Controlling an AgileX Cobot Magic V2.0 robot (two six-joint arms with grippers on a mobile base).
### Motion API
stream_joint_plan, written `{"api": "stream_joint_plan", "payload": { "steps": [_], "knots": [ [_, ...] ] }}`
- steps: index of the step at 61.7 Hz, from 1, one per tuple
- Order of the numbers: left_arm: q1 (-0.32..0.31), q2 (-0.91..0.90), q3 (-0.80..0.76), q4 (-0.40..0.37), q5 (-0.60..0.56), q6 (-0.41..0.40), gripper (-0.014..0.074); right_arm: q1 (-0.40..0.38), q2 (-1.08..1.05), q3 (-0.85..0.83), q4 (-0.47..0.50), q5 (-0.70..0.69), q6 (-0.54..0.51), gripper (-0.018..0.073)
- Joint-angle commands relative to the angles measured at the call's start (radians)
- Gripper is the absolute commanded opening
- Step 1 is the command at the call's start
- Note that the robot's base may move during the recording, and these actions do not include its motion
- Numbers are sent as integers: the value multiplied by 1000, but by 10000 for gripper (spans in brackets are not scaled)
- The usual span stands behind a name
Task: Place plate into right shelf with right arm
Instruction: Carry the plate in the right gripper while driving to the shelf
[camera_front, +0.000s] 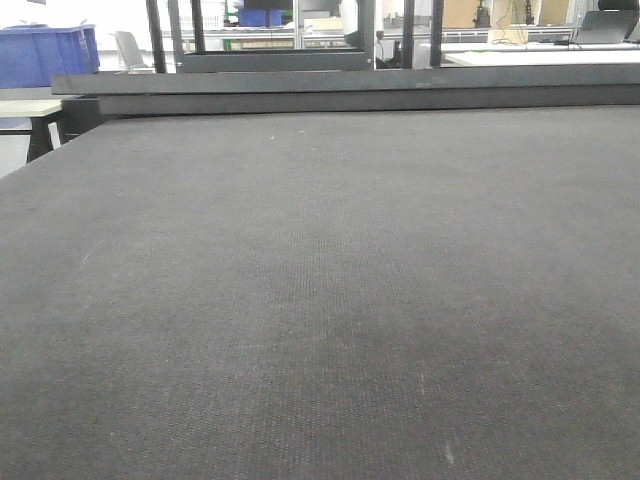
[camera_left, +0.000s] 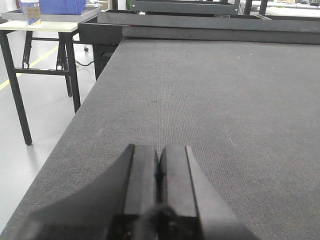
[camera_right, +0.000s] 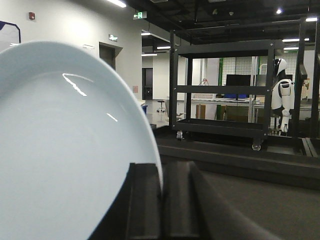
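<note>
In the right wrist view my right gripper (camera_right: 161, 167) is shut on the rim of the white plate (camera_right: 65, 150). The plate stands on edge, lifted above the dark table, and fills the left half of that view. In the left wrist view my left gripper (camera_left: 159, 150) is shut and empty, low over the dark grey mat (camera_left: 225, 100) near its left edge. Neither gripper nor the plate shows in the front view. The stainless-steel right shelf is out of view.
A black wheeled rack (camera_right: 222, 90) with three tiers stands beyond the table's far raised edge (camera_right: 240, 160). A white humanoid figure (camera_right: 282, 100) stands right of it. A blue bin (camera_front: 45, 55) and a small side table (camera_left: 40, 25) are at the far left.
</note>
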Motion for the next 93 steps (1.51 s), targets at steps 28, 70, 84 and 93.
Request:
{"api": "stream_joint_plan", "payload": {
  "steps": [28, 70, 84, 93],
  "knots": [
    [1, -6, 10, -6, -86, -3, -47, -6, 0, -10, -1, -109, -9, 55],
    [1, -6, 10, -6, -86, -3, -47, -6, 0, -10, -1, -109, -9, 55],
    [1, -6, 10, -6, -86, -3, -47, -6, 0, -10, -1, -110, -9, 55],
    [1, -6, 10, -6, -86, -3, -47, -6, 0, -10, -1, -110, -9, 55]
  ]
}}
